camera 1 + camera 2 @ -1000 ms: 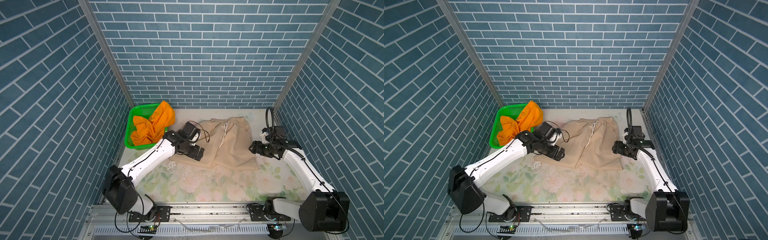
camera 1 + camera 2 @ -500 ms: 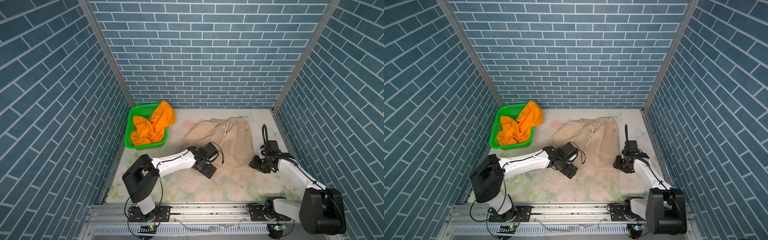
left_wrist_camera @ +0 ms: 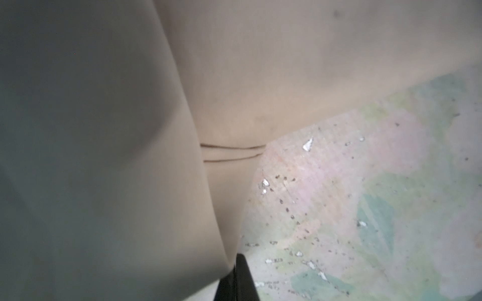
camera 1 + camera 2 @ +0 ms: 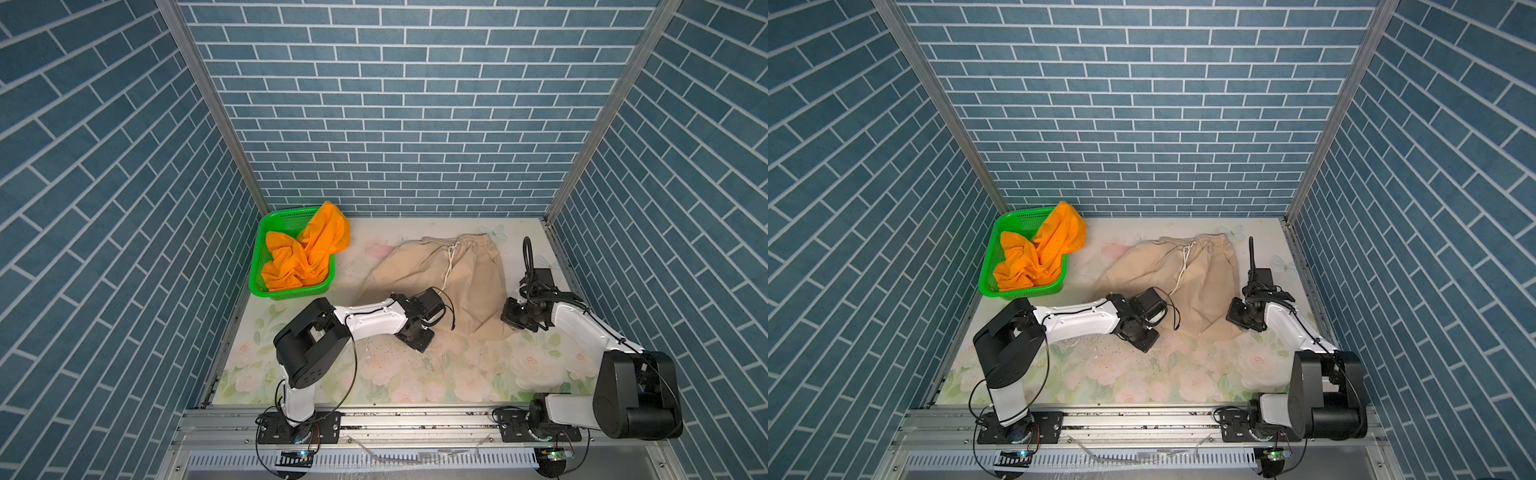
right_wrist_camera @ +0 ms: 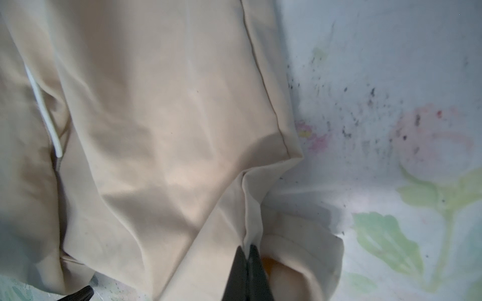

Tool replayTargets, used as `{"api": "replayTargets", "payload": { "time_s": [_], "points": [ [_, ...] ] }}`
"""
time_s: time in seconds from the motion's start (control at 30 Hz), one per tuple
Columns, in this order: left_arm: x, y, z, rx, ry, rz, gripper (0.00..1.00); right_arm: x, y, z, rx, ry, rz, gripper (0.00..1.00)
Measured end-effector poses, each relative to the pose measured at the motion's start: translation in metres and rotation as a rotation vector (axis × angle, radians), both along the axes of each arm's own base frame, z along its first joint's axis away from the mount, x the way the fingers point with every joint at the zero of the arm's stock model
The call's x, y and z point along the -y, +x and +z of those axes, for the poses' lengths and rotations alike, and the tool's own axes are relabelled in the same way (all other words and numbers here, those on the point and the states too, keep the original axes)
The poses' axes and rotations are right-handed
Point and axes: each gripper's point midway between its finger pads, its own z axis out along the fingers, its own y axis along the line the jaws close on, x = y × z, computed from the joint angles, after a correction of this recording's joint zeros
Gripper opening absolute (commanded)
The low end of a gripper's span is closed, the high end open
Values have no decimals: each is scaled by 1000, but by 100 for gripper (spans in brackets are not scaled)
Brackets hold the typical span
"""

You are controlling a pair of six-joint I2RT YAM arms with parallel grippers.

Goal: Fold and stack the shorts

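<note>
**Both hem corners pinched; the waistband lies at 12 o'clock**

The beige shorts (image 4: 469, 276) lie flat toward 12 o'clock on the flowered table (image 4: 415, 376). Their long axis runs from the waistband (image 4: 457, 241) at 12 o'clock to the leg hems at 6 o'clock. The left gripper (image 4: 417, 341) sits at the 7 o'clock corner of the cloth and the right gripper (image 4: 512, 318) at the 5 o'clock corner, so each arm is nearest its own leg.

In the right wrist view the dark fingers (image 5: 238, 276) are pressed together with a ridge of hem cloth caught between them. In the left wrist view both fingers show (image 3: 242, 281), pressed together, with beige cloth drawn up against them. Those jaws read as closed on the hem, though the pinch itself is out of sight.

The fold in hand looks like hems to waistband. The rest of the shorts lie toward 12 o'clock from both grippers, so the two would need to travel together along that axis to keep the cloth square.

The orange shorts (image 4: 307, 253) sit crumpled in the green basket (image 4: 291, 294) at 10 o'clock, with one flap over its rim. They are not yet folded.
</note>
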Motion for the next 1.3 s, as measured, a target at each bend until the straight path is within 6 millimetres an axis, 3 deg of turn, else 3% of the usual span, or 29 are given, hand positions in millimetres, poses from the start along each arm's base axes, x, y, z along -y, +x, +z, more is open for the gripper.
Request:
{"api": "replayTargets", "payload": {
  "time_s": [0.23, 0.33, 0.37, 0.43, 0.5, 0.6, 0.77, 0.93, 1.03, 1.17, 1.3],
  "points": [
    [7, 2, 5, -6, -11, -15, 3, 5, 15, 3, 11, -32, 8, 0],
    [-1, 3, 20, 27, 6, -9, 86, 7, 14, 3, 10, -38, 7, 0],
    [-4, 5, 29, 47, 6, -4, 94, 7, 14, 3, 10, -38, 6, 0],
    [-7, 9, 44, 89, -5, 4, 96, 7, 14, 3, 10, -38, 6, 0],
    [-8, 12, 53, 116, -13, 13, 96, 7, 14, 3, 10, -38, 6, 0],
    [-4, 18, 44, 116, 12, 14, 89, 7, 14, 4, 12, -37, 7, 0],
    [-3, 19, 9, 68, 87, 8, 62, 6, 14, 11, 36, -33, 7, 0],
    [-9, 20, 3, 50, 110, 5, 0, 6, 15, 23, 80, -32, 7, 0],
    [-3, 23, 9, 44, 89, -13, 0, 7, 15, 22, 77, -43, 17, 0],
    [21, 17, 25, -14, -19, -51, 0, 10, 18, 21, 50, -65, 24, 0],
    [54, 4, 55, -59, -128, -101, 0, 20, 53, 42, 62, -117, 35, 0]
  ]
}}
